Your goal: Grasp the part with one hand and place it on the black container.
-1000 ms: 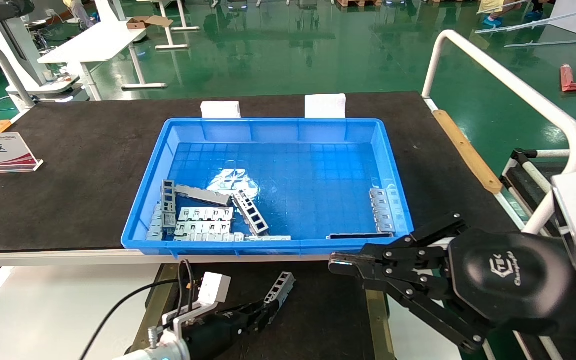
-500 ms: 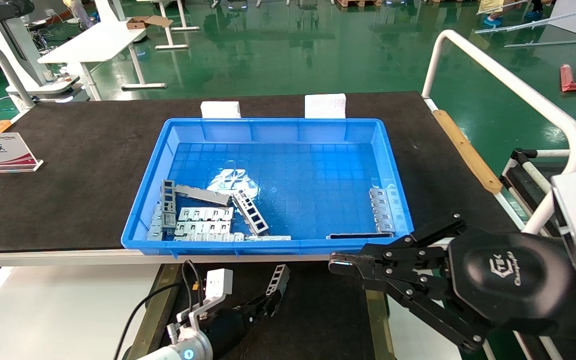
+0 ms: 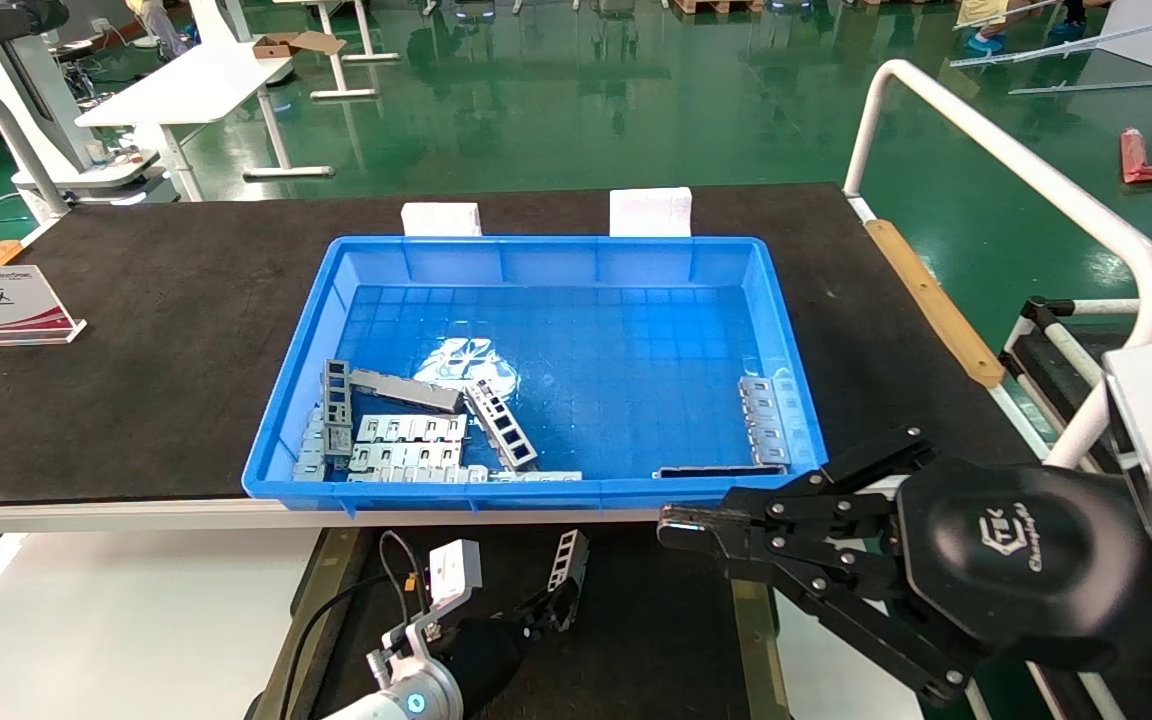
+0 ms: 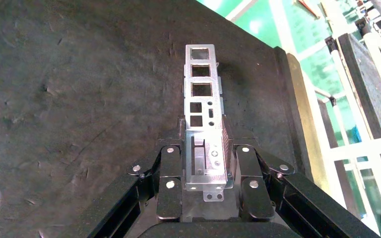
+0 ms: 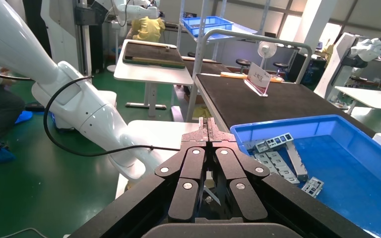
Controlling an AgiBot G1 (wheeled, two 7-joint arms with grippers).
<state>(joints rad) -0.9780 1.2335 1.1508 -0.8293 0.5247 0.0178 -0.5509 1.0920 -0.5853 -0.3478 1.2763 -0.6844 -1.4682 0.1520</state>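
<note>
**Part in left gripper, over the black container**

Left gripper (image 3: 539,612) sat low in the frame, bottom centre-left of the head view, its fingers clamped on the near end of the part (image 3: 567,563). In the left wrist view the part (image 4: 202,94) ran straight out from between the fingers, long axis in line with the gripper, free end pointing away toward the upper middle of that frame. Below it lay the matte floor of the black container (image 3: 656,630), brass side rail at the frame's right. Could not tell whether the free end touched the floor or hung just above it.

Right gripper (image 3: 681,528) was parked at lower right of the head view, fingers together and empty, near the blue bin (image 3: 281,430) on the counter (image 3: 136,300).

Judgement: the part was already over the target, so what remained was to lower it along its length and let go. The left arm was the nearer one.
</note>
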